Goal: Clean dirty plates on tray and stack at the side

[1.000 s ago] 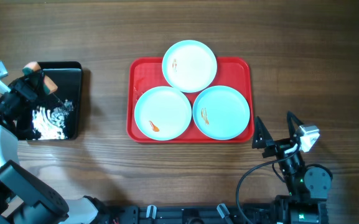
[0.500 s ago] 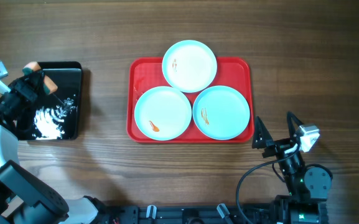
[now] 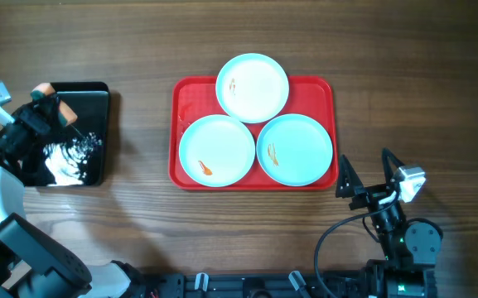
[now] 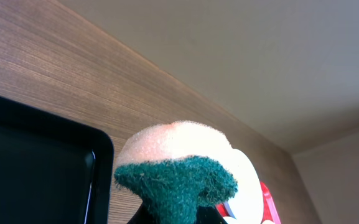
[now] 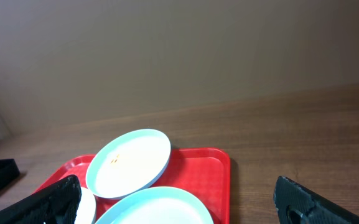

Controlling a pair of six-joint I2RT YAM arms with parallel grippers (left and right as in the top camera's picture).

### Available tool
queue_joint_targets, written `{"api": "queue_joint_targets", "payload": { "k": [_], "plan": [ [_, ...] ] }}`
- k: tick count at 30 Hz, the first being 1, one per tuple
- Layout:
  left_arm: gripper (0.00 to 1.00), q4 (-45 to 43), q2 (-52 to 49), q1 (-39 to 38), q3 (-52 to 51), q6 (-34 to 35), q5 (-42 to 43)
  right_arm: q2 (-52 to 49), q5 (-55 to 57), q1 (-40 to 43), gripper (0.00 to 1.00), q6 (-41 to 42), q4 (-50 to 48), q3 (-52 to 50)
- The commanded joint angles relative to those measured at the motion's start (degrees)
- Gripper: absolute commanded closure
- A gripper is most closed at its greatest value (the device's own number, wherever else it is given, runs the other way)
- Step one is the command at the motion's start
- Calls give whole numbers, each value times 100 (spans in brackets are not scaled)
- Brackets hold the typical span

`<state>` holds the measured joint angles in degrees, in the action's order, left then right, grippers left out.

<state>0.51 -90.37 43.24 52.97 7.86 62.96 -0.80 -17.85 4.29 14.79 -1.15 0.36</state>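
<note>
A black tray with a foamy white patch sits well left of the red tray; over it the left gripper is clenched on a sponge, while the right gripper gapes empty near the red tray's right corner. The three plates crowd the red tray on a dark wooden table. Only the wrist views show the beige wall.

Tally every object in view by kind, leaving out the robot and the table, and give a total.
plates: 3
red tray: 1
black tray: 1
sponge: 1
Total: 6
</note>
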Motion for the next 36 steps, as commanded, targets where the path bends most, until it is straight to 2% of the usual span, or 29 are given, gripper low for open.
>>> {"api": "queue_joint_targets", "payload": {
  "k": [1,19,27,30,33,34,36],
  "plan": [
    [96,15,140,17,28,9,149,0,-59,17,0,39,-20,-4],
    [96,-46,140,17,28,15,87,0,-59,17,0,39,-22,-4],
    [96,-525,140,17,28,573,105,0,-59,17,0,39,-20,-4],
    [96,-39,138,28,28,-129,-48,0,-59,17,0,39,-20,-4],
    [96,1126,83,11,-11,-1410,-1255,0,-61,17,0,42,-20,-4],
    [96,1182,15,13,-76,-1488,-1613,0,-59,17,0,42,-20,-4],
    [96,988,-63,46,-90,-1298,-1403,0,-59,17,0,39,-20,-4]
  ]
}}
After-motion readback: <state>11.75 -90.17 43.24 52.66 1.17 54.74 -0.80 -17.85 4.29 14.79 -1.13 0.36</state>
